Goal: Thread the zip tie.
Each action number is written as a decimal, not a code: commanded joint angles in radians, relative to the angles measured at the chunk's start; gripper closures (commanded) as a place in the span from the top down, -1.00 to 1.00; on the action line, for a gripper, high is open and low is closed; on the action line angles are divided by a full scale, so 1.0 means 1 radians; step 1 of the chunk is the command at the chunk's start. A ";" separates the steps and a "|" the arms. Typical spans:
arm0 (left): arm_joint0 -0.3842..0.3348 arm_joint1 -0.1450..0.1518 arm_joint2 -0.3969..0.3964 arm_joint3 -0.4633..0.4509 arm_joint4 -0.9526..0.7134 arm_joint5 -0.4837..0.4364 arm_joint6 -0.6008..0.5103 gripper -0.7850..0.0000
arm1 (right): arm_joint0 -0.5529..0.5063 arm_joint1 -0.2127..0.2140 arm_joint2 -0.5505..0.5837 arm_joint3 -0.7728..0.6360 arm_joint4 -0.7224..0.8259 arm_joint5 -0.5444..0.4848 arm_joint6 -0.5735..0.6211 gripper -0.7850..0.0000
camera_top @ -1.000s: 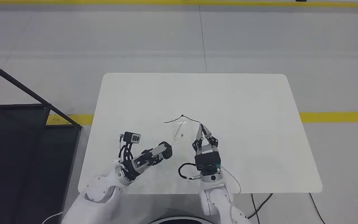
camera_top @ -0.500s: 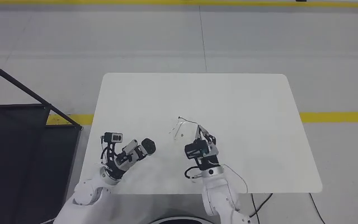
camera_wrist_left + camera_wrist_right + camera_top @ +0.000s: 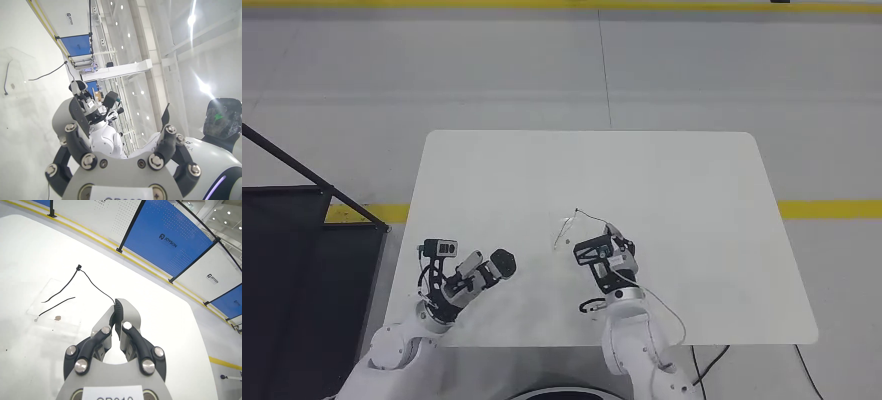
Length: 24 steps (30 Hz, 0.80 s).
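Observation:
My right gripper (image 3: 617,239) (image 3: 115,303) is shut on the thin tail end of a black zip tie (image 3: 587,217) (image 3: 94,285). The tie arcs away from the fingertips to its square head (image 3: 78,266), and the rest of the strap (image 3: 60,291) hangs from the head toward the table. The same tie (image 3: 47,73) hangs in the air in the left wrist view. A second thin black strip (image 3: 56,306) (image 3: 6,77) lies on the table under it. My left gripper (image 3: 502,264) (image 3: 122,115) is open and holds nothing, well to the left near the table's front edge.
The white table (image 3: 692,200) carries a flat clear sheet (image 3: 53,285) under the tie, with a small brown spot (image 3: 57,318) on it. A black frame and dark panel (image 3: 292,260) stand off the table's left side.
My left arm has drawn back to the left, away from the tie. My right gripper has moved down and turned, still shut on the tie.

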 commanded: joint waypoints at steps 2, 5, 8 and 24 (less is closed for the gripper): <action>0.000 0.000 0.000 0.000 0.000 0.000 0.000 1.00 | 0.026 -0.009 -0.021 0.029 -0.009 0.029 0.014 -1.00; 0.000 0.000 0.000 0.000 0.000 0.000 0.000 1.00 | 0.016 -0.014 -0.025 0.008 0.128 -0.032 -0.039 -1.00; 0.000 0.000 0.000 0.000 0.000 0.000 0.000 1.00 | 0.001 -0.012 0.007 -0.017 0.262 -0.121 -0.056 -1.00; 0.000 0.000 0.000 0.000 0.000 0.000 0.000 1.00 | -0.019 -0.011 0.037 -0.039 0.327 -0.115 -0.061 -1.00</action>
